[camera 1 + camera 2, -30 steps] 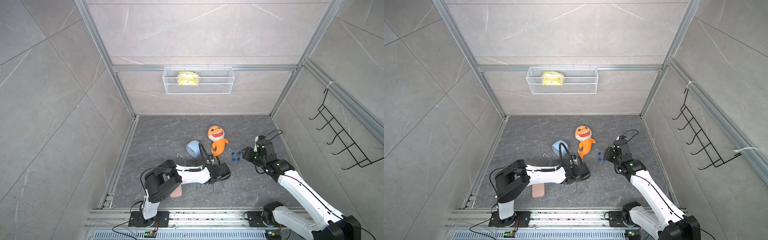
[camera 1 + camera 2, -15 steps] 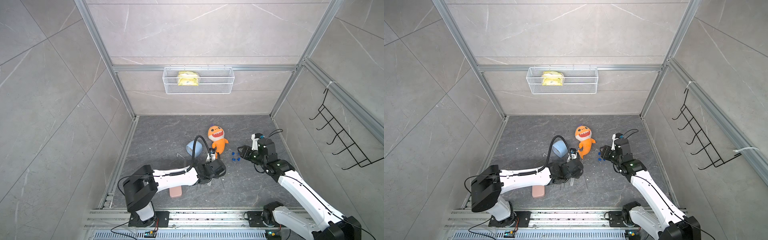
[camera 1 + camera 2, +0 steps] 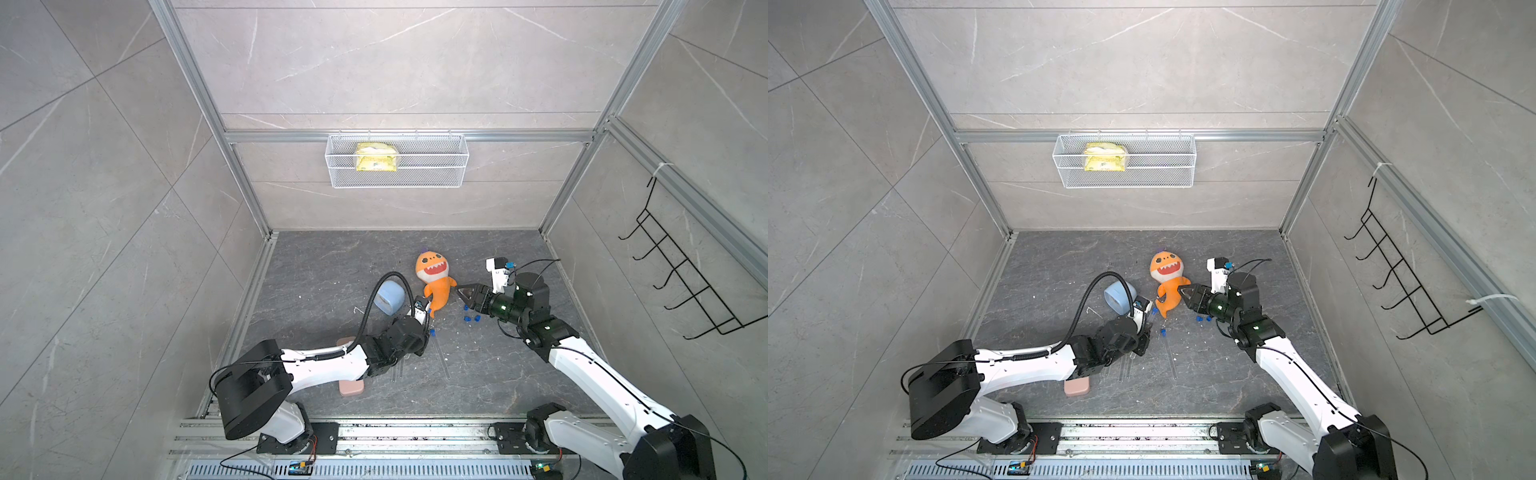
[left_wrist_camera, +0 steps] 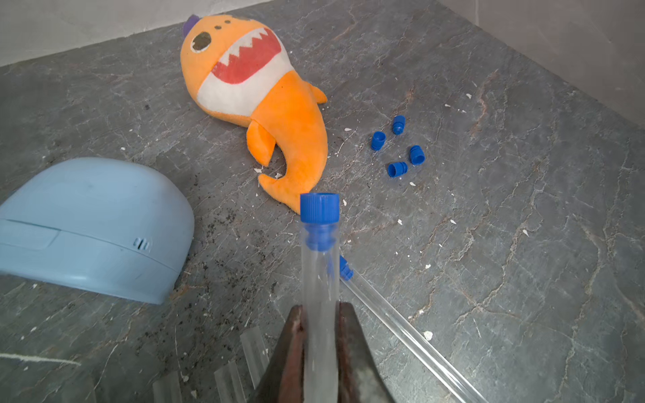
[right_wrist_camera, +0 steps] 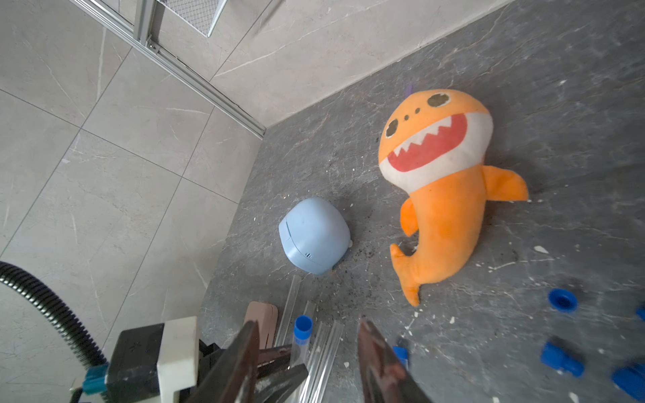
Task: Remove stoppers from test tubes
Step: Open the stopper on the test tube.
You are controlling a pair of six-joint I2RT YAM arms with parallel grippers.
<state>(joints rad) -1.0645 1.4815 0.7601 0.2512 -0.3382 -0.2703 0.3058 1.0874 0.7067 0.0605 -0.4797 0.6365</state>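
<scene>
Left tool [image 4: 321,307] shifted leftward above crumb-flecked grey floor [image 3: 332,266].

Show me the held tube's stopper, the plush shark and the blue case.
Stopper [image 4: 319,208]: left wrist view, on its ribbed side.
Plush shark [image 4: 289,125]: left wrist view, on its orange body.
Blue case [image 4: 94,209]: left wrist view, on its domed shell.
</scene>
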